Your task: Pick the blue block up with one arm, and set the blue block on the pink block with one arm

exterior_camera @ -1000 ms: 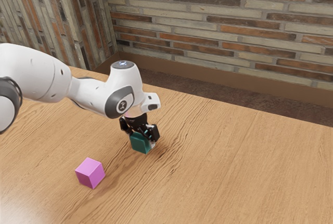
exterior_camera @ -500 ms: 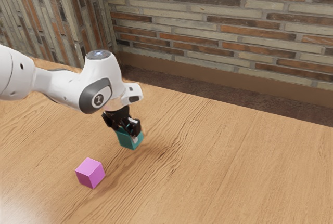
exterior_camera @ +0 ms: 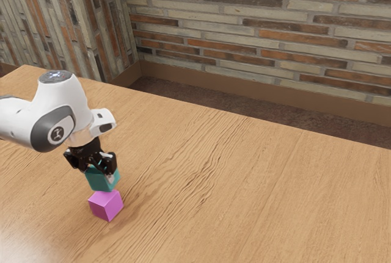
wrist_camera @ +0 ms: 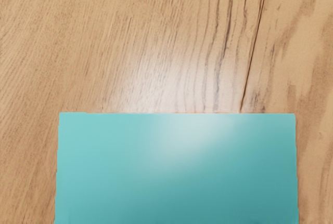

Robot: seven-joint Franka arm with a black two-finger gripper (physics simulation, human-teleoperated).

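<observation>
Found gripper point(exterior_camera: 95, 166) clenched on blue block point(exterior_camera: 102, 180) — held directly above pink block point(exterior_camera: 105, 205), touching or nearly so; cannot tell which. Judged light, rigid, smooth, not fragile — best gripped on flat opposite sides. Noted beneath pink block a level, glossy wooden table point(exterior_camera: 244, 177); well behind it, a brick wall point(exterior_camera: 256, 25).

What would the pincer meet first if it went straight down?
The pincer holds the blue block, which would press on the pink block right below; a gap between them, if any, is unclear.
</observation>
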